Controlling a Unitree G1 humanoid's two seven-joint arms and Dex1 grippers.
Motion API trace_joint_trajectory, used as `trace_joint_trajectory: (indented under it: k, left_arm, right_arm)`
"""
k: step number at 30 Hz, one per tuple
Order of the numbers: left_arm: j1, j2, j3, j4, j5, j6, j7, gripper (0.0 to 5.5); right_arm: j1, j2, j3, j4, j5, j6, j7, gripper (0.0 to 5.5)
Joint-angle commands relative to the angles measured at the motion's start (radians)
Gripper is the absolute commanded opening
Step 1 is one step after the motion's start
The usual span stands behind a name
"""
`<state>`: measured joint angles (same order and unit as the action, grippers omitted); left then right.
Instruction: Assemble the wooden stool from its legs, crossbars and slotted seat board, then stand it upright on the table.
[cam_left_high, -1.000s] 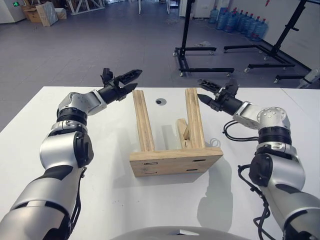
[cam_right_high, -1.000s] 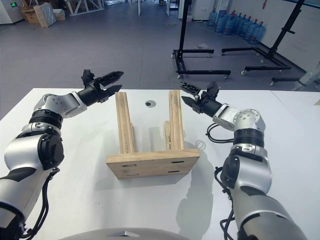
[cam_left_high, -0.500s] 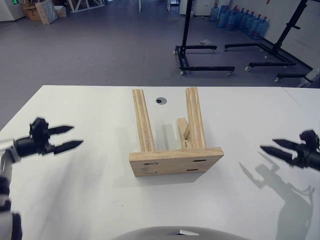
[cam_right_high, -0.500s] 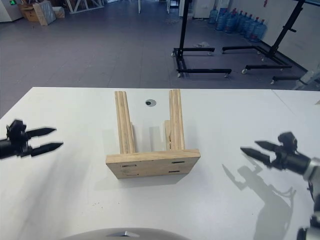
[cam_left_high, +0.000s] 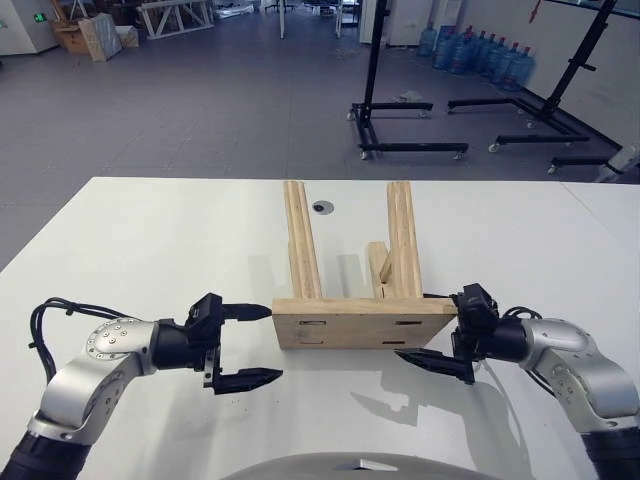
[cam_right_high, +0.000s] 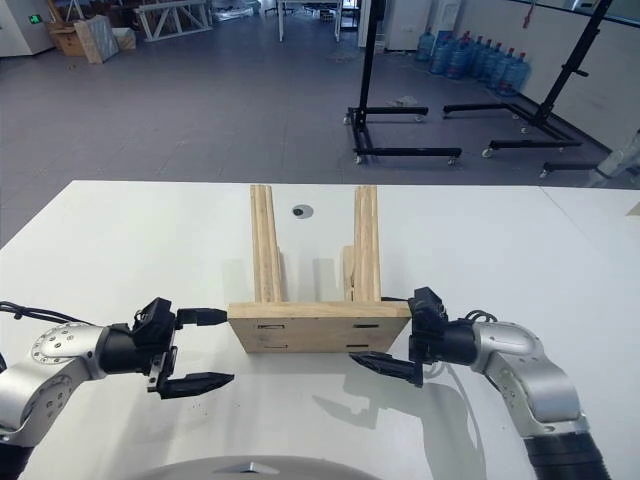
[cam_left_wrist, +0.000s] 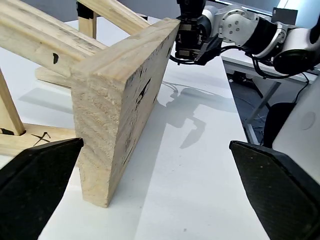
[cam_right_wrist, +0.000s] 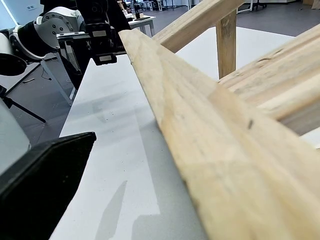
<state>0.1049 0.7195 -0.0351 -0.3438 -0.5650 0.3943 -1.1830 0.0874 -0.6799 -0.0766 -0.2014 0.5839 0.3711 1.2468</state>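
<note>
Down low over the white table (cam_left_high: 150, 230), the left gripper (cam_left_high: 250, 344) is spread wide. Its black tapered fingers (cam_left_high: 245, 311) sit just beside the left end of the pale, rough-grained slotted seat board (cam_left_high: 360, 328). The right gripper (cam_left_high: 412, 324) gapes likewise at the board's right end, its upper finger partly hidden behind the top edge. The light wooden stool (cam_left_high: 350, 290) lies on its side mid-table with its long straight legs (cam_left_high: 302, 240) pointing away. A short crossbar (cam_left_high: 378, 268) is half hidden beside the right legs.
</note>
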Motion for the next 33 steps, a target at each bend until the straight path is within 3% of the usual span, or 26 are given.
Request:
trace_joint_trajectory:
  k: [1, 7, 16, 23, 29, 33]
  left_arm:
    - [-0.033, -0.009, -0.006, 0.065, 0.038, -0.027, 0.017, 5.38]
    - [-0.069, 0.095, 0.144, 0.022, -0.121, 0.060, -0.072, 5.38]
    - [-0.153, -0.041, -0.086, 0.158, 0.052, -0.048, -0.054, 5.38]
    - [-0.225, -0.136, -0.114, 0.292, 0.112, -0.113, -0.015, 5.38]
    - [-0.221, -0.143, -0.137, 0.286, 0.123, -0.126, -0.050, 5.40]
    - [-0.220, -0.148, -0.160, 0.298, 0.137, -0.141, -0.064, 4.78]
  right_arm:
    - [-0.010, -0.010, 0.014, 0.037, -0.024, -0.004, -0.008, 5.40]
    - [-0.042, -0.019, 0.005, 0.116, -0.042, -0.027, -0.002, 5.40]
    - [-0.031, -0.031, 0.019, 0.141, -0.062, -0.067, 0.026, 5.40]
    - [-0.056, -0.032, 0.024, 0.183, -0.077, -0.092, 0.044, 5.40]
    - [-0.071, -0.010, 0.042, 0.188, -0.072, -0.095, 0.038, 4.32]
    - [-0.071, 0.001, 0.054, 0.196, -0.081, -0.105, 0.037, 3.58]
